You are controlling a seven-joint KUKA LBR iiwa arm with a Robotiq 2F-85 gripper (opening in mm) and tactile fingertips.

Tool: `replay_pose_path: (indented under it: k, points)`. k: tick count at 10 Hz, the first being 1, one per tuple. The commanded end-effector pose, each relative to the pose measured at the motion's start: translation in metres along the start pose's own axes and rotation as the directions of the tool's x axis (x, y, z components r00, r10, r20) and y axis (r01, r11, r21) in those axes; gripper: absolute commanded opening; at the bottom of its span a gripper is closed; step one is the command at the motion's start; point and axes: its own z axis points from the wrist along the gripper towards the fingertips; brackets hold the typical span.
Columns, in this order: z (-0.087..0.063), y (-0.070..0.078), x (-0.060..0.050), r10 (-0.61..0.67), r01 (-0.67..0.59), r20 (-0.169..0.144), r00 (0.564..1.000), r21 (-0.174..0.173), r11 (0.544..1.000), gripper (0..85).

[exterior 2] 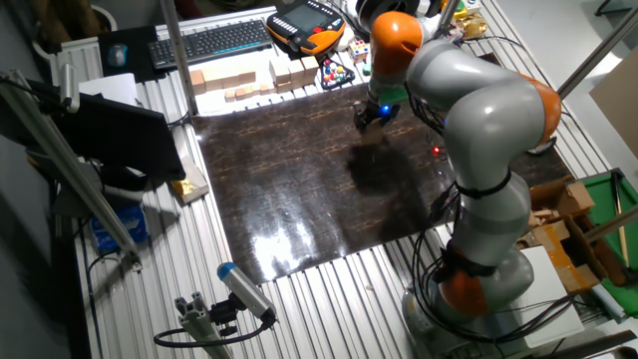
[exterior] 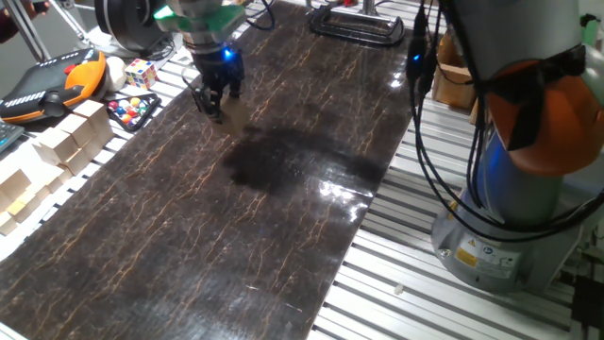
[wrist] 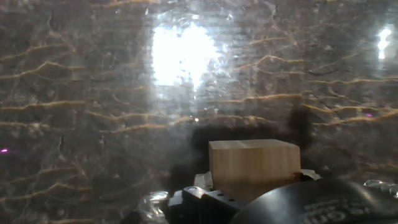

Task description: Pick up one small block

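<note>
The small block (wrist: 254,163) is a plain light-tan wooden cube that fills the lower middle of the hand view, close to the camera, with dark gripper parts on both sides of it. Its shadow lies on the dark marbled tabletop (wrist: 93,93) behind it. In one fixed view, my gripper (exterior: 217,104) points down over the far left part of the dark tabletop (exterior: 283,208), with the small block (exterior: 232,113) tan at its fingertips. The other fixed view shows the gripper (exterior 2: 367,118) at the far side of the tabletop. The gripper is shut on the block.
Larger pale wooden blocks (exterior: 57,142) are grouped off the tabletop's left edge. Beyond them are a multicoloured puzzle cube (exterior: 141,73), a tray of coloured balls (exterior: 132,110) and an orange teach pendant (exterior: 57,80). The robot base (exterior: 510,198) and cables stand to the right.
</note>
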Motion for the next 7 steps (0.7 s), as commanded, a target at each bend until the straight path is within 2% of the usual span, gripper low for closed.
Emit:
replay_pose_path:
  k: [1, 3, 6, 7]
  points:
    - [-0.018, -0.003, 0.004, -0.001, 0.001, 0.011, 1.000, 0.001, 1.000, 0.7]
    - [-0.035, -0.008, 0.009, -0.002, 0.003, 0.032, 0.999, -0.003, 1.000, 0.7]
    - [-0.054, -0.009, 0.017, 0.008, -0.010, 0.080, 0.997, 0.029, 1.000, 0.7]
    - [-0.058, -0.008, 0.019, 0.008, -0.010, 0.082, 0.997, 0.026, 1.000, 0.7]
